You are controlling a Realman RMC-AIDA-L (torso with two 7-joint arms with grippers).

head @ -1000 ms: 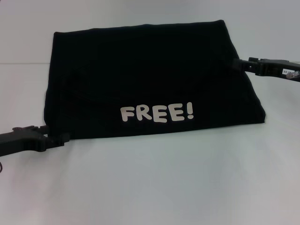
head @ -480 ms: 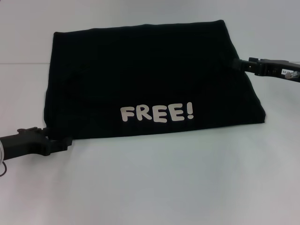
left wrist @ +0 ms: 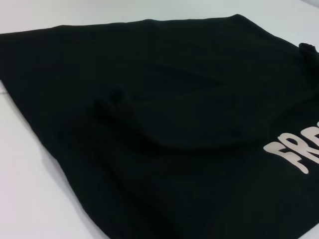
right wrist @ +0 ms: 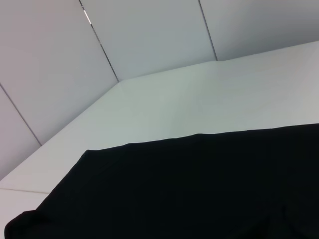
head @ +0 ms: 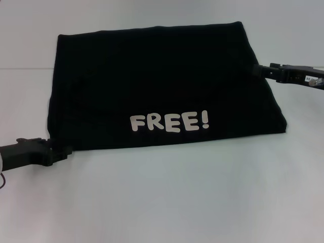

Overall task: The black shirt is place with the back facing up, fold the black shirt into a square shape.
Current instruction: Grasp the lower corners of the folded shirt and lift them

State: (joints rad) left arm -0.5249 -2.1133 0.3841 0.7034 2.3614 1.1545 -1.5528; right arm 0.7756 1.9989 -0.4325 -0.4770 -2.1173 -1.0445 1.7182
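Note:
The black shirt (head: 162,81) lies flat on the white table, folded into a wide rectangle, with the cream "FREE!" lettering (head: 169,122) facing up near its front edge. My left gripper (head: 65,151) lies low on the table at the shirt's front left corner, its tip just at the fabric edge. At the middle of the shirt's right edge, my right gripper (head: 259,70) hovers above the cloth. The left wrist view is filled by the black shirt (left wrist: 174,124), with part of the lettering (left wrist: 294,154) showing. In the right wrist view the black shirt (right wrist: 199,189) sits close below the camera.
The white table (head: 177,197) stretches bare in front of the shirt and along its sides. Pale wall panels (right wrist: 149,35) stand behind the table's far edge.
My left gripper has come down a little at the shirt's front left corner. The right gripper and the shirt have barely shifted.

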